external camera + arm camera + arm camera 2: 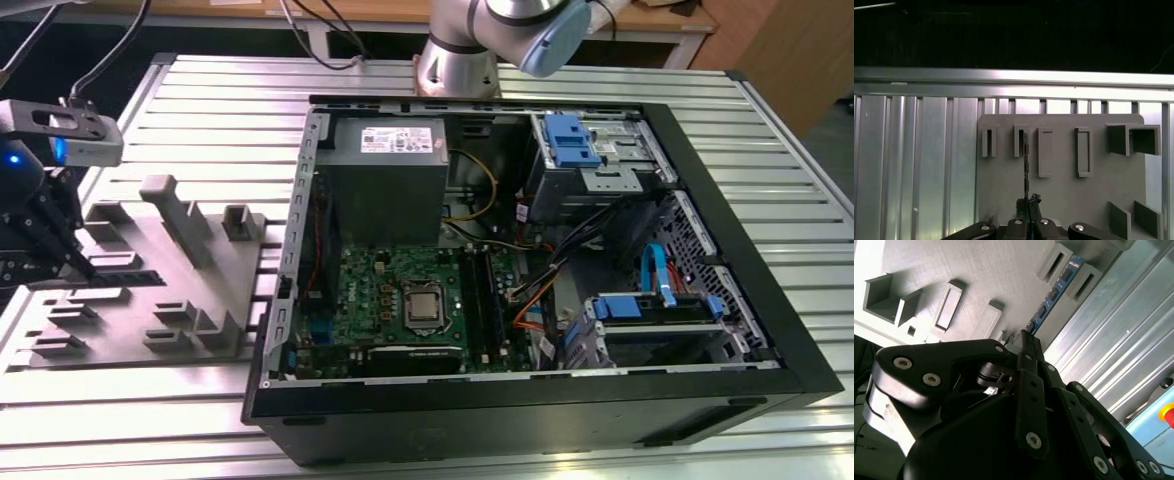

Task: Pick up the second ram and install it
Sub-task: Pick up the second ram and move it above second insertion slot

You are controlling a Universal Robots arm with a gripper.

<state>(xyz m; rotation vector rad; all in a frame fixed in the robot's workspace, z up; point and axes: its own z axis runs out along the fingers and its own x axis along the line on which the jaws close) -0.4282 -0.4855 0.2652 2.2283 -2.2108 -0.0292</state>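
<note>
Pick-up stage | gripper [1028, 203] closed on the second ram [1025, 165], which is lifted out of the grey holder [1069, 200] | motherboard [380, 285] install not yet done

Count: 1 counter [214, 110], 1 open PC case [534, 420], 1 grey PSU [387, 150], 1 grey fixture tray [1064, 200], 1 ram stick [1025, 160], 1 claw [1027, 202].
</note>
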